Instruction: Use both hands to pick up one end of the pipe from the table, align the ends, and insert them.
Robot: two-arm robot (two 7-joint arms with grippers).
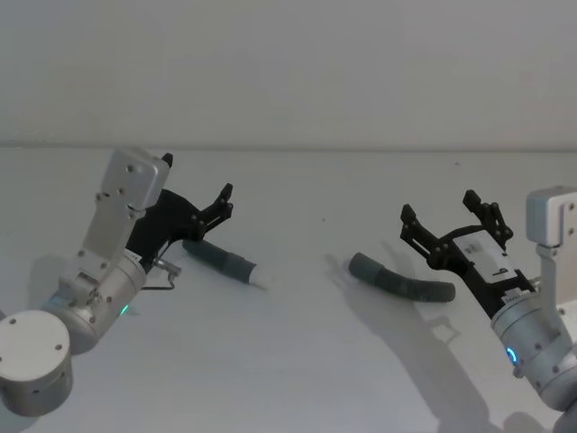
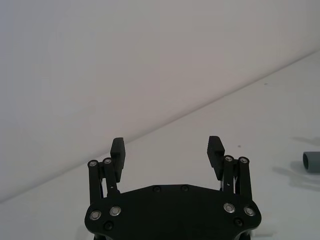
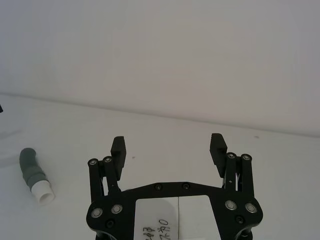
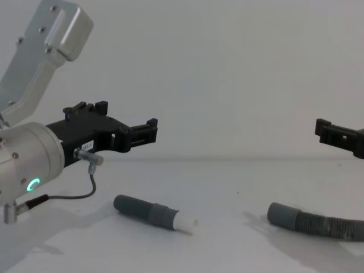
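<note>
The pipe lies on the white table point(image 1: 297, 361), in two separate pieces. Its stepped grey end with the white tip point(image 1: 236, 264) point(image 4: 156, 215) point(image 3: 36, 176) rests just below and in front of my left gripper point(image 1: 221, 206) point(image 4: 126, 118) point(image 2: 166, 145). That gripper hovers open and empty. The plain grey cuff end point(image 1: 365, 266) point(image 4: 282, 216) point(image 2: 312, 161) leads into the corrugated hose point(image 1: 419, 287) point(image 4: 333, 226), which runs under my right gripper point(image 1: 439, 209) point(image 3: 167, 145) point(image 4: 330, 132). The right gripper is also open, empty and above the table. The two ends lie apart, facing each other.
A thin black cable point(image 4: 85, 190) loops from the left wrist down near the table. A plain pale wall point(image 1: 288, 72) stands behind the table's far edge.
</note>
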